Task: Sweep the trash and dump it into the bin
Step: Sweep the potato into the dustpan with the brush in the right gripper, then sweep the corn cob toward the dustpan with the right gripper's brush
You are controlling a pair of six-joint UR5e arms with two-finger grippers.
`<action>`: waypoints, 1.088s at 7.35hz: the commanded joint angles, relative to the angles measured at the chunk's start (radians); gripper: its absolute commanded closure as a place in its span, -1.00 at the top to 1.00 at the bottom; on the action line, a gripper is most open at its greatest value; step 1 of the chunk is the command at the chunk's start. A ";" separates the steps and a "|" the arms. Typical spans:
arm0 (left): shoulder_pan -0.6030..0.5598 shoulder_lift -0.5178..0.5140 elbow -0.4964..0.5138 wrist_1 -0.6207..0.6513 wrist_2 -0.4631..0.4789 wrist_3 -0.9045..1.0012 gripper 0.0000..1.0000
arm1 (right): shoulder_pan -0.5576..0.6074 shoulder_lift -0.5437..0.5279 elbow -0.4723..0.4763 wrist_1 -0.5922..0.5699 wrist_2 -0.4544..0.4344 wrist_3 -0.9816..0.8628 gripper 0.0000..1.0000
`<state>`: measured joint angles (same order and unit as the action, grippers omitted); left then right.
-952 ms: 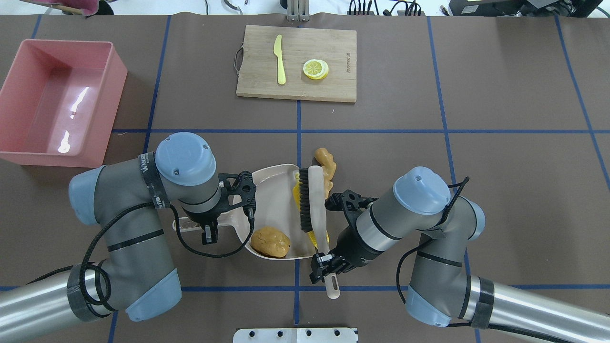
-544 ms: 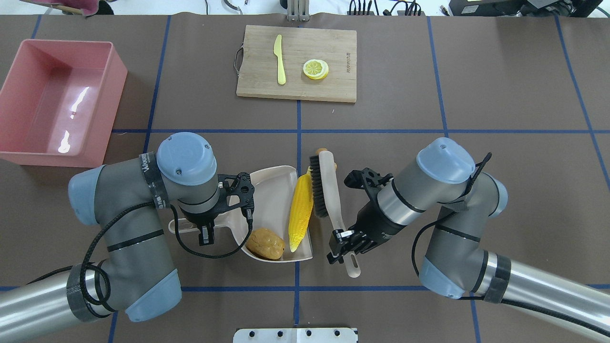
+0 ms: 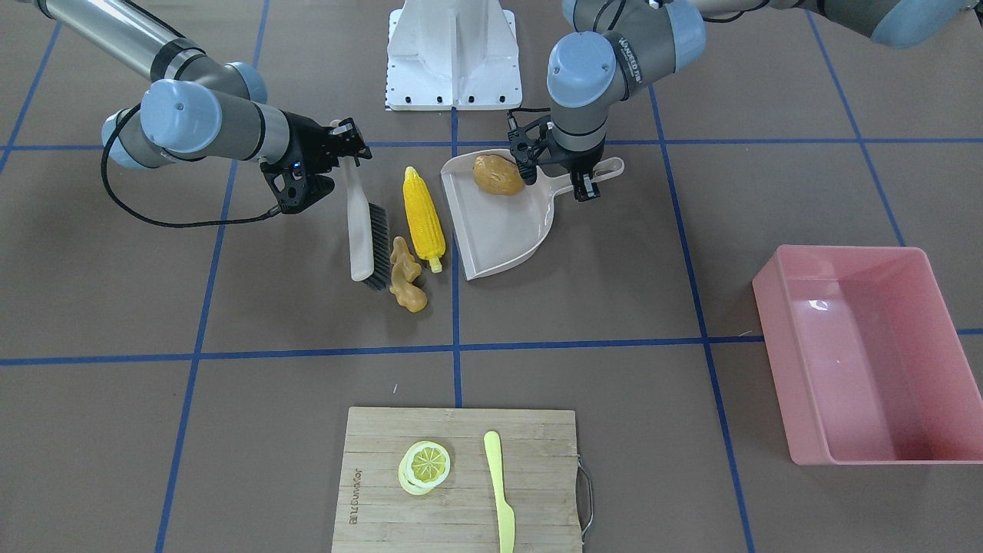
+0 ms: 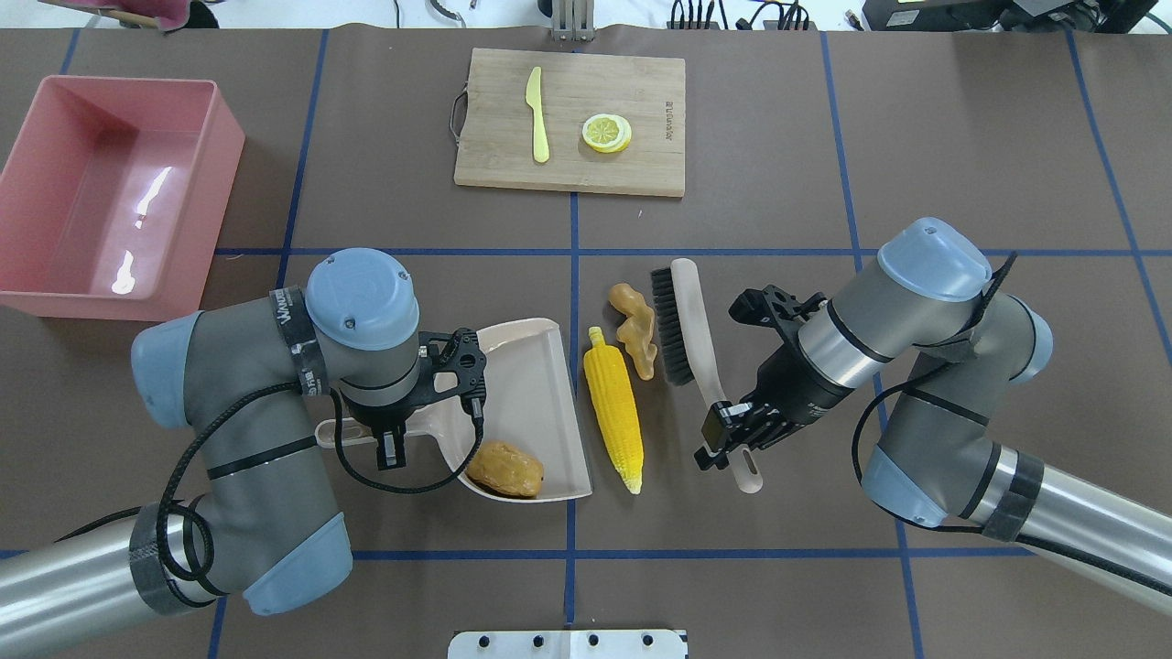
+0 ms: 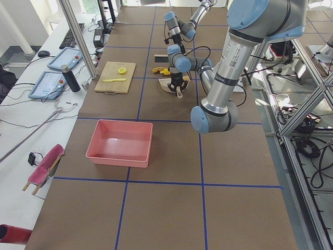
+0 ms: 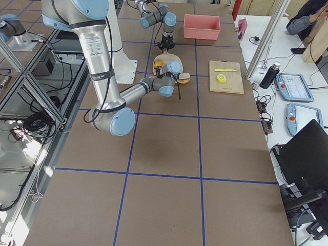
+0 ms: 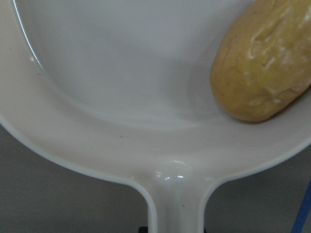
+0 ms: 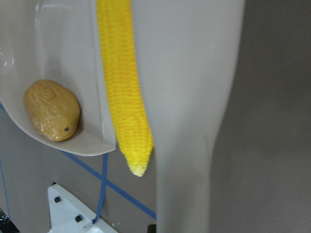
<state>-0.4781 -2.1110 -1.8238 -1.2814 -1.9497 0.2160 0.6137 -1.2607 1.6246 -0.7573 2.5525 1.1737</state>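
The jaws of your left gripper (image 4: 392,446) were clamped on the dustpan (image 4: 526,375) handle, those of the right gripper (image 4: 728,437) on the brush (image 4: 685,311) handle. The potato (image 4: 505,469) sat in the pan ahead of the left jaws. The corn cob (image 4: 614,419) and ginger root (image 4: 634,329) lay on the bench (image 4: 916,137) between both jaws. Judged light, hard, roll-prone: push broadside. Half a second earlier, the corn was in the pan.
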 commanded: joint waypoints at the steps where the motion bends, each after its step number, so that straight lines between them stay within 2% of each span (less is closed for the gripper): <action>1: -0.008 -0.017 0.000 0.051 -0.002 0.002 -1.00 | 0.044 -0.017 -0.073 0.001 0.037 -0.092 -1.00; 3: -0.010 -0.037 0.000 0.088 -0.002 0.002 -1.00 | 0.034 -0.002 -0.138 0.000 0.040 -0.157 -1.00; 5: -0.010 -0.040 0.004 0.099 -0.002 0.002 -1.00 | 0.021 0.078 -0.208 -0.005 0.034 -0.160 -1.00; 8: -0.011 -0.047 0.008 0.099 -0.003 0.000 -1.00 | -0.035 0.093 -0.193 -0.001 0.023 -0.115 -1.00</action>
<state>-0.4888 -2.1553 -1.8169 -1.1834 -1.9515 0.2175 0.5947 -1.1730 1.4251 -0.7607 2.5784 1.0347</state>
